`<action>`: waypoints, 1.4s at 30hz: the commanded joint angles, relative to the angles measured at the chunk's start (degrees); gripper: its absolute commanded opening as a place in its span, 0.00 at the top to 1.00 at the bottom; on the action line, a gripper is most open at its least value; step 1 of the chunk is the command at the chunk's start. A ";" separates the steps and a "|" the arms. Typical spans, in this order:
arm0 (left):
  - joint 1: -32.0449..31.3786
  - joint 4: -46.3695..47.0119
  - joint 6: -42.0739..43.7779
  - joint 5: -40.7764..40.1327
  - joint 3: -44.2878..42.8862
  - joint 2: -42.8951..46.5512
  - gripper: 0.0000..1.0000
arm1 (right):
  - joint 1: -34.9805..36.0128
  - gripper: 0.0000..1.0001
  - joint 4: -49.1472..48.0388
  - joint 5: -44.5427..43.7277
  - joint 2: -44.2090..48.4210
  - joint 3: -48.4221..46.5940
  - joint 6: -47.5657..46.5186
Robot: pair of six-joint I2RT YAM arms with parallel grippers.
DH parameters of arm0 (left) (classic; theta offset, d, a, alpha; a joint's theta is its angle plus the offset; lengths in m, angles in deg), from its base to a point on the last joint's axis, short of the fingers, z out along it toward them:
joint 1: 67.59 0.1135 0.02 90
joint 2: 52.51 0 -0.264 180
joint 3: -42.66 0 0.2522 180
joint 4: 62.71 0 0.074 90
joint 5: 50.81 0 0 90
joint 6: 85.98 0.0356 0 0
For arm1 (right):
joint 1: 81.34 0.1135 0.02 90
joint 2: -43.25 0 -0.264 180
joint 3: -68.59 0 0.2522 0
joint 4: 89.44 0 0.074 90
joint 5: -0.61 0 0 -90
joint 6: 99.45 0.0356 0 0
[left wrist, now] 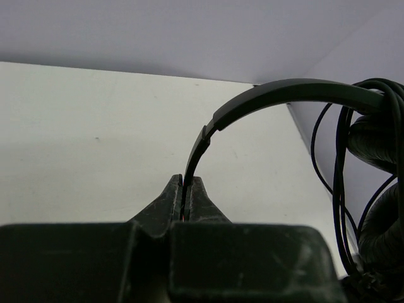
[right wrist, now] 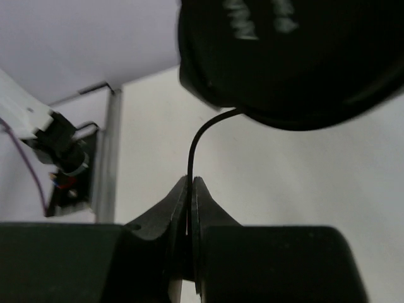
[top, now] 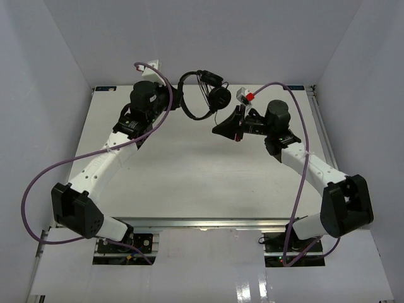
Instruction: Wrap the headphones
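The black headphones [top: 203, 95] are held up off the white table [top: 189, 164] near its back edge. My left gripper [top: 176, 103] is shut on the thin headband [left wrist: 284, 91], which curves up and to the right out of its tips [left wrist: 185, 183]. The two padded earcups [left wrist: 379, 139] hang at the right of that view, with loops of the thin black cable [left wrist: 338, 164] across them. My right gripper [top: 222, 128] sits just below an earcup [right wrist: 290, 57] and is shut on the cable [right wrist: 192, 145], which rises from its tips [right wrist: 190, 182] to the earcup.
A small white part with a red knob [top: 246, 96] is mounted on the wrist of the right arm. White walls close in the table on three sides. A metal rail [top: 319, 126] runs along the right edge. Purple robot cables [top: 38, 183] loop off both arms.
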 commanded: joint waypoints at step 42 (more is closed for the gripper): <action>-1.28 -24.75 21.95 13.43 -5.52 -19.09 1.00 | 26.84 0.92 36.33 -63.75 -3.77 -6.31 -93.00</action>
